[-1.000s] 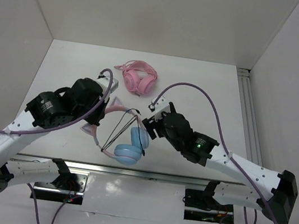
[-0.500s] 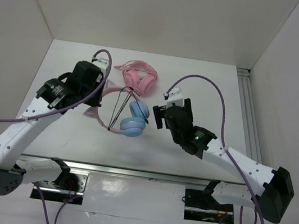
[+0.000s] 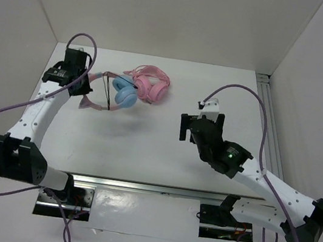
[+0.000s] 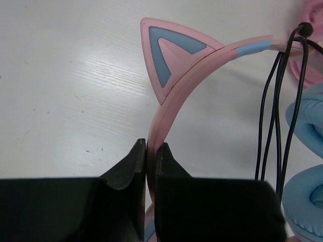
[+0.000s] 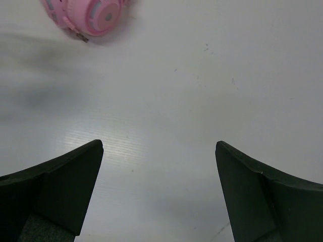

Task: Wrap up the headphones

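Far left: left gripper (image 4: 150,146) pinched tight on the pink headband (image 4: 169,118) of the headphones (image 3: 124,95), just under a cat ear (image 4: 169,58); blue cups (image 4: 308,116) and looped black cable (image 4: 274,126) trailing rightward, long axis left-to-right, seemingly lifted off the table (image 3: 157,151). Just beside the cups: all-pink headphones (image 3: 151,86). Well apart, right: right gripper (image 5: 159,151) spread wide, empty, headphones off to its far left; left arm nearer

Smooth plastic headphones (image 4: 174,63), slightly glossy table (image 4: 60,91), matt left gripper (image 4: 151,147).
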`<state>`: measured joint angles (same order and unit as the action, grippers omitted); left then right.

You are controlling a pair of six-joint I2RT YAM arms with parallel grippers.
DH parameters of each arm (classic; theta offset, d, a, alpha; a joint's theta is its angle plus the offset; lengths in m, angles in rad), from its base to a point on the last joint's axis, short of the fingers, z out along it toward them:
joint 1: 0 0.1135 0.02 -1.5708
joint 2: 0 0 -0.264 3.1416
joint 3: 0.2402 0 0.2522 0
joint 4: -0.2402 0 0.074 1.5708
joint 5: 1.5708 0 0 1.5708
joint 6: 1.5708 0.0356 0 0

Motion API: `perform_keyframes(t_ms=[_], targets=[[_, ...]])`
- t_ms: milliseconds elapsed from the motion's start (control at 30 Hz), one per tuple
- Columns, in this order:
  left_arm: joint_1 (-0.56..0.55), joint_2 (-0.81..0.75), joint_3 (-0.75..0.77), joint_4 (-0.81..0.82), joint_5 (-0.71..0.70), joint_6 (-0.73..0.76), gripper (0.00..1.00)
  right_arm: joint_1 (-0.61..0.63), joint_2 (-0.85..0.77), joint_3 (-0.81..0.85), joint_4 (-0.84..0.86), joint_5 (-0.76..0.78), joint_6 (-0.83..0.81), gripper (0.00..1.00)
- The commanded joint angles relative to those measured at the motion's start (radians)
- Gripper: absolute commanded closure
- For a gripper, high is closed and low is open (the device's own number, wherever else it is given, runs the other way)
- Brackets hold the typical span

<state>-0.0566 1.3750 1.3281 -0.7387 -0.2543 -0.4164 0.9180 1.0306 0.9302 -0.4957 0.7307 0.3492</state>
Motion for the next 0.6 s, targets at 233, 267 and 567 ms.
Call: perform_keyframes(t_ms=[233, 267, 567], targets=[[0.17, 0.43, 0.311, 0.134, -0.134, -0.173, 1.0, 0.013, -0.064, 0.018, 0.003, -0.178, 0.051, 0.01], [0.185, 0.473, 0.339, 0.134, -0.151, -0.197, 1.0, 0.013, -0.075, 0.018, 0.015, -0.2, 0.042, 0.01], [0.236, 0.778, 0.513, 0.157, -0.2, -0.252, 1.0, 0.032, -0.106, 0.027, 0.016, -0.221, 0.024, 0.01]])
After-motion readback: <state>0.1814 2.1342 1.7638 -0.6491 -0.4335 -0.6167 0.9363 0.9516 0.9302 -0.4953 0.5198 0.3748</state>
